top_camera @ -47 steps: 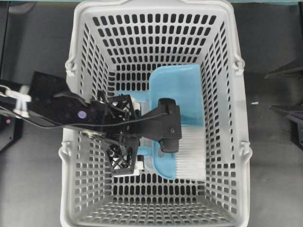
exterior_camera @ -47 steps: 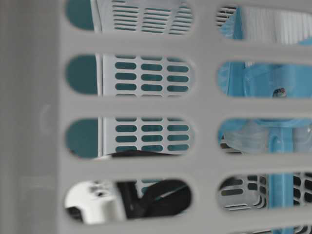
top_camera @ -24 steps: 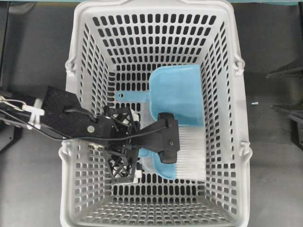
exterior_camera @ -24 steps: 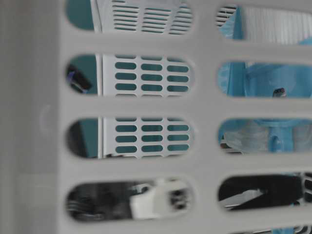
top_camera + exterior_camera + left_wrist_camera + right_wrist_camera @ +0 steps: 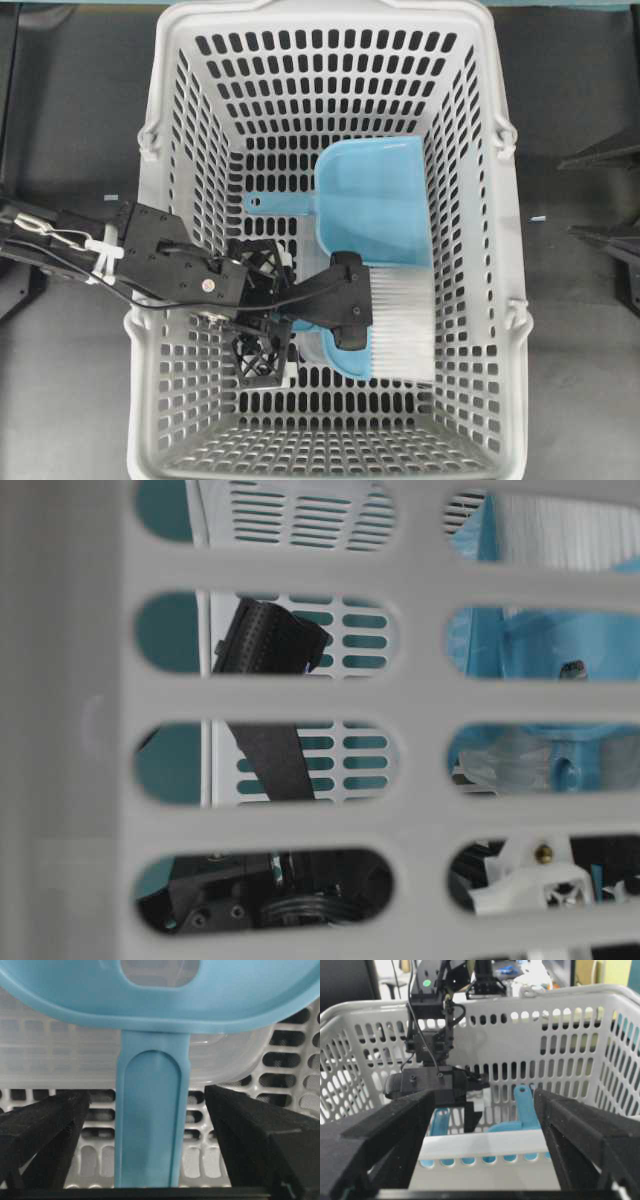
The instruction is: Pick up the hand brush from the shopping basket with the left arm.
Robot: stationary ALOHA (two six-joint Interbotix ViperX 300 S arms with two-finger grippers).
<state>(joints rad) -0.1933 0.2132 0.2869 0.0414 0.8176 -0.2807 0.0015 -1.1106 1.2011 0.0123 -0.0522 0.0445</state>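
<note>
Looking down into the shopping basket, you see the hand brush lying flat on the slotted floor, toward the basket's right wall and nearer its front edge, white bristles fanned toward that wall. A light-blue dustpan sits just behind it, toward the far wall, its scoop touching or overlapping the brush head.

Your left gripper is down inside the basket with its pads spread wide apart — the brush's thin handle runs straight up the gap between them, touching neither. The right gripper hangs outside the basket's right wall, also spread open and empty.

Judging by its looks, the brush is light, stiff moulded plastic with a smooth, somewhat slippery skin; only the bristles are soft and would give under pressure. The narrow handle, where the pads already flank it, seems the best place to take hold, close to the head so the brush does not swing.

Some things stay hidden: from overhead, the wrist camera housing covers the handle and part of the head. The table-level view looks through the basket's slots and shows only fragments — black arm parts, slivers of blue. Whether the handle rests on the floor or is slightly raised, you cannot tell.
</note>
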